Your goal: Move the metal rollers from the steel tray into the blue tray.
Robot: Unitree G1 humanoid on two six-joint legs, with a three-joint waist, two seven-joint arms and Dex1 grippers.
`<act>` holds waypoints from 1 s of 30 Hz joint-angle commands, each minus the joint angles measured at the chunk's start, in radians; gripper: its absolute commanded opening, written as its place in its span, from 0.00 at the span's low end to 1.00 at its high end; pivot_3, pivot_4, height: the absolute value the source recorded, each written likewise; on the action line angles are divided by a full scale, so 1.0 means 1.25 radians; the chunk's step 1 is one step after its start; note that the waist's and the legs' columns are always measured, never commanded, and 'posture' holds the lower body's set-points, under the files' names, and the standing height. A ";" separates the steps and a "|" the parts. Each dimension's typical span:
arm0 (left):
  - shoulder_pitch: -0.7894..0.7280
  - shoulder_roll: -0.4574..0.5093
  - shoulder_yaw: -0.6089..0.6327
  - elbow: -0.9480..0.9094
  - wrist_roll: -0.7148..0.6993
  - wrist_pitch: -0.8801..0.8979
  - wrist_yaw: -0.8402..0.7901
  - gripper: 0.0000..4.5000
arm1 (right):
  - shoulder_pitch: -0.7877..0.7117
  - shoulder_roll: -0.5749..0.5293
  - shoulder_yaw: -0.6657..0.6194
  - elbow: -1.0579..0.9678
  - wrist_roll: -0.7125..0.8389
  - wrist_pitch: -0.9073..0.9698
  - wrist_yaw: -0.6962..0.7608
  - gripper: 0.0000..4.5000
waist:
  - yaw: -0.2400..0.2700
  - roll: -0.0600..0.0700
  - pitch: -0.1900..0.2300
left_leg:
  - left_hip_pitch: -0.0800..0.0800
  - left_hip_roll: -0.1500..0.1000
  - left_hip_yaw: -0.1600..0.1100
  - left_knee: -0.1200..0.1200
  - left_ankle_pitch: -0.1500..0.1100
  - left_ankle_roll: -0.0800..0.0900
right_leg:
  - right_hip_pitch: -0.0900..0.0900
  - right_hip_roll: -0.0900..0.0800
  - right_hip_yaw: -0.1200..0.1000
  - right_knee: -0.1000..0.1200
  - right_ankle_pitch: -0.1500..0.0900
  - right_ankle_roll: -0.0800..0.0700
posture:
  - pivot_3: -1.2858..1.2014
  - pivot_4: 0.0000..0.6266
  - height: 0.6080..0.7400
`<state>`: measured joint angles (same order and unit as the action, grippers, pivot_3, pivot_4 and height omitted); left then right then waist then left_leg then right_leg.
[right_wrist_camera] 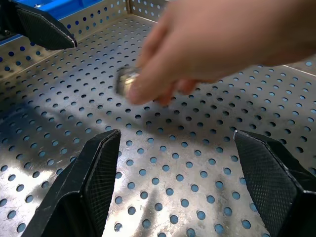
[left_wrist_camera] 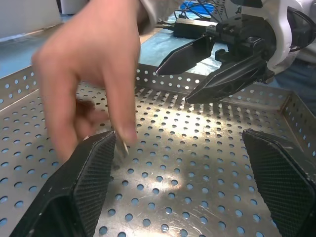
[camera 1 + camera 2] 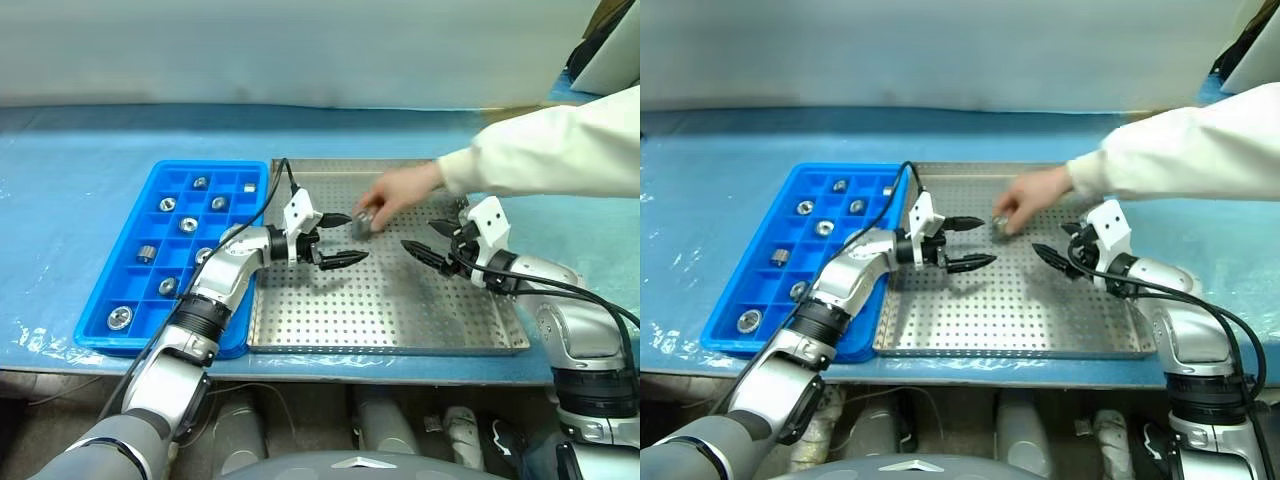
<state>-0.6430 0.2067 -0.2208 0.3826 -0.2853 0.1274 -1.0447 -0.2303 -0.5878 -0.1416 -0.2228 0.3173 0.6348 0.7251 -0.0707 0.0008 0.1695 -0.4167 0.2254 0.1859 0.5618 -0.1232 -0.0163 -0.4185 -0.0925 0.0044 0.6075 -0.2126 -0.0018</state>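
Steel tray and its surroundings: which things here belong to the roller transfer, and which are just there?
Job:
- steel tray
- blue tray, holding rollers
- roller in a person's hand
- left gripper, open
- right gripper, open

Not the job:
- blue table covering
- white sleeve

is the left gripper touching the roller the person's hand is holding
Apart. In the left eye view the left gripper sits open beside the roller, a strip of steel tray showing between them.

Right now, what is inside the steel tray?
A person's hand reaches into the steel tray, holding a metal roller between the open left gripper and open right gripper. What lies under the hand is covered.
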 commanded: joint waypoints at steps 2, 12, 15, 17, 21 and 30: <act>0.004 0.008 0.021 -0.042 0.000 -0.007 0.010 0.96 | -0.031 -0.013 0.010 0.014 0.005 -0.026 0.012 0.86 | 0.000 0.000 0.000 | 0.000 0.000 0.000 0.000 0.000 0.000 | 0.000 0.000 0.000 0.000 0.000 0.000 | 0.31 0.24 1.00; 0.048 0.045 0.041 -0.106 -0.003 0.019 0.038 0.96 | -0.083 0.002 0.064 0.068 0.008 -0.048 0.042 0.86 | 0.004 0.000 0.000 | 0.000 0.000 0.000 0.000 0.000 0.000 | 0.000 0.000 0.000 0.000 0.000 0.000 | 0.35 0.24 1.00; 0.067 0.058 0.049 -0.136 -0.003 0.030 0.054 0.96 | -0.112 0.012 0.090 0.098 0.008 -0.059 0.062 0.86 | 0.007 0.000 0.000 | 0.000 0.000 0.000 0.000 0.000 0.000 | 0.000 0.000 0.000 0.000 0.000 0.000 | 0.37 0.24 1.00; 0.089 0.072 0.059 -0.170 -0.005 0.042 0.071 0.96 | -0.145 0.029 0.119 0.132 0.004 -0.071 0.080 0.86 | 0.008 0.000 0.000 | 0.000 0.000 0.000 0.000 0.000 0.000 | 0.000 0.000 0.000 0.000 0.000 0.000 | 0.40 0.24 1.00; 0.136 0.100 0.082 -0.237 -0.007 0.067 0.107 0.96 | -0.203 0.063 0.169 0.203 -0.005 -0.097 0.118 0.86 | 0.020 0.000 0.000 | 0.000 0.001 0.000 -0.001 0.000 0.000 | -0.001 0.000 -0.001 0.001 0.000 0.000 | 0.44 0.24 1.00; 0.282 0.156 0.140 -0.430 -0.016 0.144 0.210 0.96 | -0.333 0.123 0.318 0.550 -0.178 -0.264 0.130 0.77 | 0.089 0.000 0.000 | -0.001 0.004 0.000 -0.002 0.000 -0.003 | -0.001 0.000 -0.002 0.001 0.000 0.000 | 0.51 0.24 1.00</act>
<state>-0.3039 0.3927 -0.0691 -0.0817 -0.2916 0.2957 -0.8045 -0.6326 -0.4324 0.2308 0.3899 0.1568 0.3753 0.9042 0.0411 0.0012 0.1697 -0.4174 0.2302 0.1862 0.5592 -0.1225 -0.0203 -0.4201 -0.0925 0.0012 0.6086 -0.2125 -0.0021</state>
